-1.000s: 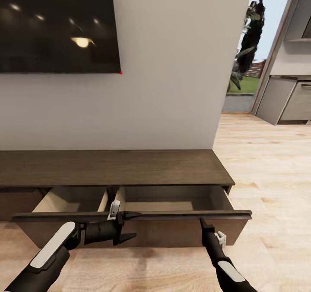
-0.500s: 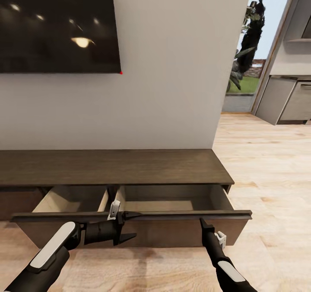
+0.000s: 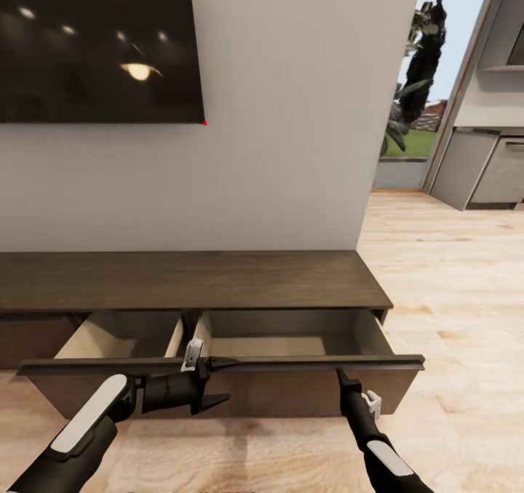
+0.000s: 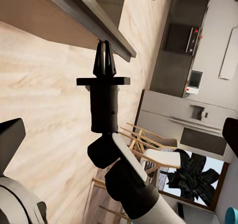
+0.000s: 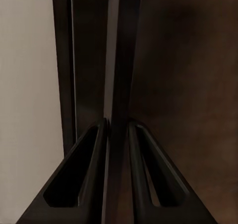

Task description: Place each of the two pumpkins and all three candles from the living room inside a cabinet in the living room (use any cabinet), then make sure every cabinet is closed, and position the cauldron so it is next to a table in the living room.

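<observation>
Two drawers of the cabinet (image 3: 196, 282) stood open and bare, no pumpkins in sight. My right gripper (image 5: 118, 129) pinched the drawer front (image 3: 291, 365) narrowly; my left gripper (image 3: 207, 384), beside it, I couldn't judge. A crooked push might jam the drawer.

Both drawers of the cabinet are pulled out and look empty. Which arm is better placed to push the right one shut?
The right gripper: it pinches that drawer's front lip, while the left gripper sits beside the divider.

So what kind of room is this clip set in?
Most likely a living room in an open-plan home: a wall-mounted TV above a long low cabinet, wood floor, and kitchen units beyond.
</observation>
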